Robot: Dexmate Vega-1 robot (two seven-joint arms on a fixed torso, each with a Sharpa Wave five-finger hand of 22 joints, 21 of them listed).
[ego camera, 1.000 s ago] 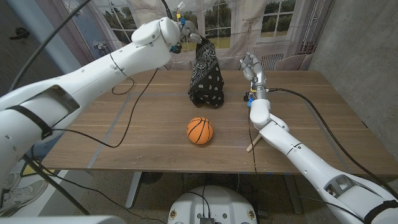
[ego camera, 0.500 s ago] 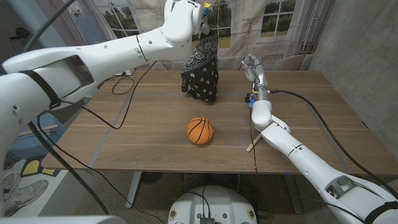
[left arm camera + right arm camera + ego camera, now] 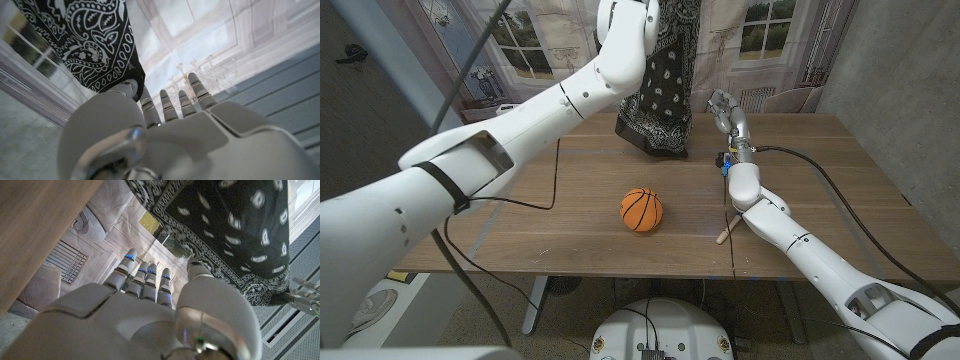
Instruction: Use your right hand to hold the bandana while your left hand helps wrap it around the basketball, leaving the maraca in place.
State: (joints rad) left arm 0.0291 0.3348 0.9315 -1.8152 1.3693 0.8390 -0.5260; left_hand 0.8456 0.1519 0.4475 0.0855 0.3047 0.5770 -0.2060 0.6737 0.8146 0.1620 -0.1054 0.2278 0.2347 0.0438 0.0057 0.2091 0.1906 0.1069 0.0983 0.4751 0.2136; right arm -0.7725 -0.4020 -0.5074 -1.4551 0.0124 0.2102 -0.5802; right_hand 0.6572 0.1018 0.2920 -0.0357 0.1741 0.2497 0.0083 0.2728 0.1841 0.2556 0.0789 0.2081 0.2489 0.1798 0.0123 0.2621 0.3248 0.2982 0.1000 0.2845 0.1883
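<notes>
The black paisley bandana (image 3: 665,90) hangs from high up, over the far middle of the table. My left arm (image 3: 620,40) reaches to the picture's top edge. In the left wrist view my left hand (image 3: 170,115) pinches the bandana (image 3: 85,40) at the thumb, the other fingers straight. The orange basketball (image 3: 641,210) sits on the table in front of the cloth, untouched. My right hand (image 3: 724,105) stands raised just right of the bandana, fingers apart and holding nothing. The right wrist view shows that hand (image 3: 150,290) close to the cloth (image 3: 235,230). A wooden maraca handle (image 3: 724,235) pokes out beside my right forearm.
The wooden table (image 3: 520,220) has bare room on both sides of the ball. A black cable (image 3: 535,185) runs across its left part. Windows and a curtain stand behind the far edge, and a grey wall is at the right.
My left arm has lifted the bandana higher and a little to the right, so it hangs longer. The ball, the maraca and my right hand have stayed put.
</notes>
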